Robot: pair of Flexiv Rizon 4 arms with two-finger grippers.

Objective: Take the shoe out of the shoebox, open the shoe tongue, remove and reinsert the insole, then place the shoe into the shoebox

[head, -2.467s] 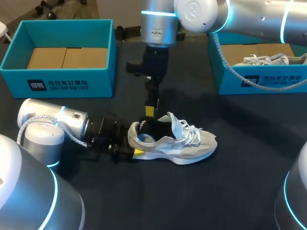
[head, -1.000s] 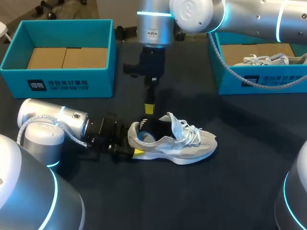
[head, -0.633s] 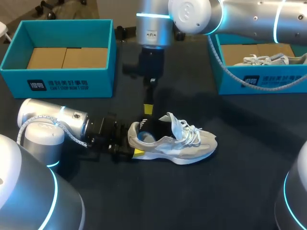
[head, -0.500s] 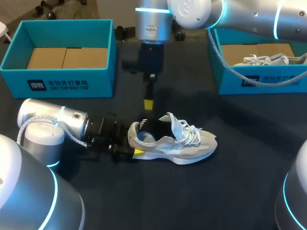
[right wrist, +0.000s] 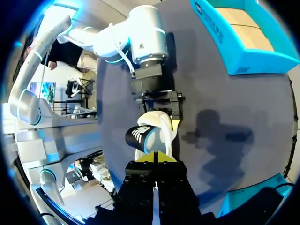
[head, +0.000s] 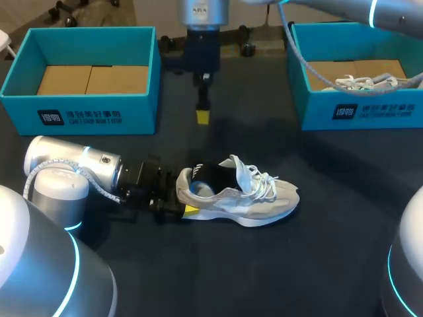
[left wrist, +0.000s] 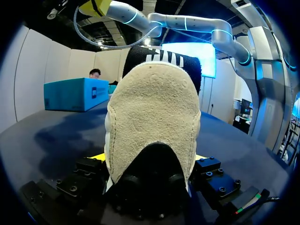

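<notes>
Shoe (head: 241,195) clamped at the heel by the left gripper (head: 180,201); right gripper (head: 203,116) kept apart from it.

The shoe is laid on its sole on the table (head: 317,251), toe turned away from the left gripper, whose yellow fingers are pressed against both sides of the heel (left wrist: 152,126). The right gripper is seen hanging above the table with its tips closed together and nothing held; the shoe lies ahead of it, well apart. One shoebox (head: 79,112) is set at the far left, another shoebox (head: 370,112) at the far right, a second shoe (head: 370,81) lying inside the latter.
</notes>
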